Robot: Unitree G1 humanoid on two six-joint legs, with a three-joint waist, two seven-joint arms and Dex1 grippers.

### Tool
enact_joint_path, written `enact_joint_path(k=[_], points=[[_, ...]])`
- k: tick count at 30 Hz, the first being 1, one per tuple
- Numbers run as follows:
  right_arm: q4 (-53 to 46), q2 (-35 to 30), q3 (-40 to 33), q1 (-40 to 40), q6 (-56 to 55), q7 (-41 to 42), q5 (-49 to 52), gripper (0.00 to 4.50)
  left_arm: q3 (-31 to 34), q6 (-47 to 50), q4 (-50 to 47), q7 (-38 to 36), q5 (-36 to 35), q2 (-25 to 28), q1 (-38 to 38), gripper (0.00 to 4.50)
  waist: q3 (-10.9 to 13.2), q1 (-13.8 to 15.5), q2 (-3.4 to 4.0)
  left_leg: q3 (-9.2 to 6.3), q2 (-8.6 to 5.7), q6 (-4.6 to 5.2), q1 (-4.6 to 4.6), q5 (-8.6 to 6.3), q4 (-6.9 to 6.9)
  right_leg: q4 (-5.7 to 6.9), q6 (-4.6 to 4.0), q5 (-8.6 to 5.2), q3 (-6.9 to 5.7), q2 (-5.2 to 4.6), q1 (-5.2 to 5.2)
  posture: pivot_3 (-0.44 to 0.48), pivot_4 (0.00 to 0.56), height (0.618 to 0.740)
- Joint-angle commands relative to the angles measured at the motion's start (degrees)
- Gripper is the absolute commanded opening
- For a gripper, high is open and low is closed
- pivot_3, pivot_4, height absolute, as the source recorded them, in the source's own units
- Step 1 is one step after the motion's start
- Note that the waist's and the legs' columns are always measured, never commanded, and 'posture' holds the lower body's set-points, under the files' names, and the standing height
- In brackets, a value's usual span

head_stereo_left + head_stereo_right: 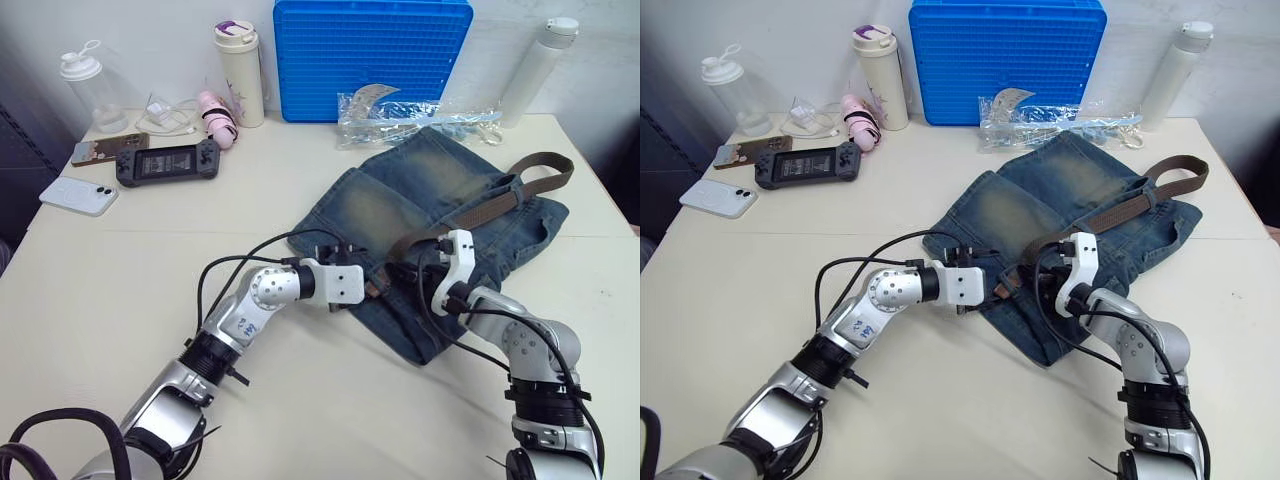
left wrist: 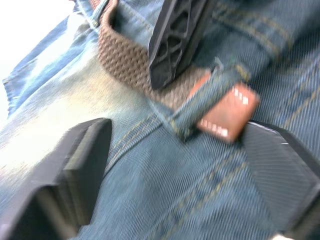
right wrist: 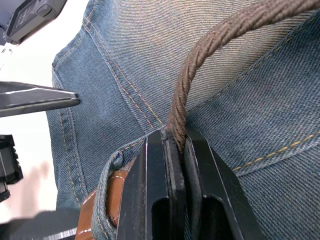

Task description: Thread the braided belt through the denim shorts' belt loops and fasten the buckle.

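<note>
Bare tabletop (image 1: 120, 300) flanks left claw (image 2: 170, 165), spread over denim shorts (image 1: 420, 200).

Cream table (image 1: 120, 300) against white wall (image 1: 150, 40)

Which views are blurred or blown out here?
Left wrist view: soft all over, the belt and its brown tip smeared, top corner washed out white. Right wrist view: shorts stitching crisp, table edge overexposed. Both eye views: evenly lit, sharp, soft shadows.

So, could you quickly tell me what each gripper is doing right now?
Left gripper: open, fingers astride a belt loop on the denim shorts.
Right gripper: closed on the braided belt.
</note>
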Motion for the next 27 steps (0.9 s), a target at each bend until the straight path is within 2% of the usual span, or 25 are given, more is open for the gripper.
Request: enact_joint_path(k=[1, 2, 6, 7, 15, 19, 21, 24, 27], points=[[3.1, 1.0, -0.2, 2.0, 2.7, -2.3, -1.1, 0.0, 0.5, -2.5, -2.8, 0.8, 0.0, -0.3, 0.8, 2.43, 0.0, 0.0, -0.01, 0.0, 0.0, 0.0, 0.0, 0.0, 0.0, 0.0, 0.0, 0.0, 0.0, 0.0, 0.0, 0.0, 0.15, 0.693], [3.1, 1.0, -0.3, 1.9, 2.8, -2.3, -1.2, 0.0, 0.6, -2.7, -2.8, 0.8, 0.0, -0.4, 0.9, 1.86, 0.0, 0.0, -0.01, 0.0, 0.0, 0.0, 0.0, 0.0, 0.0, 0.0, 0.0, 0.0, 0.0, 0.0, 0.0, 0.0, 0.15, 0.693], [3.2, 1.5, -0.4, 1.8, 2.9, -2.6, -1.3, 0.0, -0.8, -6.5, -0.9, 2.1, 1.4, -1.0, 1.4, 0.33, 0.0, 0.0, -0.01, 0.0, 0.0, -0.01, 0.0, -0.01, 0.0, -0.01, 0.0, 0.0, 0.0, 0.0, 0.0, 0.0, 0.15, 0.693], [3.1, 1.6, -0.4, 1.8, 2.9, -2.6, -1.3, 0.0, -1.0, -7.2, -0.5, 2.3, 1.8, -1.0, 1.4, 0.15, 0.0, 0.0, -0.01, 0.0, 0.0, -0.01, 0.0, -0.01, 0.0, -0.01, 0.0, 0.0, 0.0, 0.0, 0.0, 0.0, 0.15, 0.693], [2.4, 1.8, -0.3, 2.1, 2.9, -2.6, -1.3, 0.0, -0.5, -12.1, 1.5, 6.2, 4.6, -1.6, 0.9, 0.15, 0.0, 0.1, -0.02, 0.0, -0.01, -0.01, 0.0, -0.01, 0.0, 0.0, 0.0, 0.0, -0.01, -0.01, 0.0, 0.0, 0.15, 0.693], [0.3, 3.3, -4.7, 2.1, 4.2, -2.6, 3.8, 0.0, 0.7, -13.2, 1.1, 8.1, 6.1, -0.5, 0.7, 0.15, 0.0, 0.1, -0.03, -0.01, 0.0, -0.01, -0.02, -0.01, 0.0, 0.0, 0.0, 0.0, -0.02, 0.0, -0.02, 0.0, 0.15, 0.693], [-1.0, 2.7, -6.3, 2.5, 5.2, -1.3, 6.1, 0.82, 1.2, -13.6, 0.9, 8.5, 6.4, 0.2, 0.7, 0.0, 0.0, 0.1, -0.02, -0.01, 0.0, -0.01, -0.03, -0.01, -0.07, 0.0, 0.0, 0.0, -0.02, 0.0, -0.07, 0.0, 0.15, 0.693], [-3.4, 1.5, -10.2, 2.7, 7.0, -0.7, 10.9, 2.03, 1.6, -14.2, 0.7, 8.7, 6.7, 1.1, 1.0, 0.0, 0.0, 0.0, -0.01, 0.0, -0.01, -0.01, -0.08, -0.01, -0.21, 0.0, 0.0, 0.0, -0.02, 0.0, -0.22, 0.0, 0.15, 0.693], [-9.1, -5.5, -11.1, 4.8, 6.9, 2.0, 10.7, 3.44, 2.1, -14.7, 0.2, 8.3, 6.5, 2.3, 1.2, 0.0, 0.1, 0.1, 0.09, 0.02, -0.02, -0.01, -0.19, -0.01, -0.25, 0.0, 0.0, 0.0, -0.03, -0.01, -0.33, 0.0, 0.15, 0.693]])
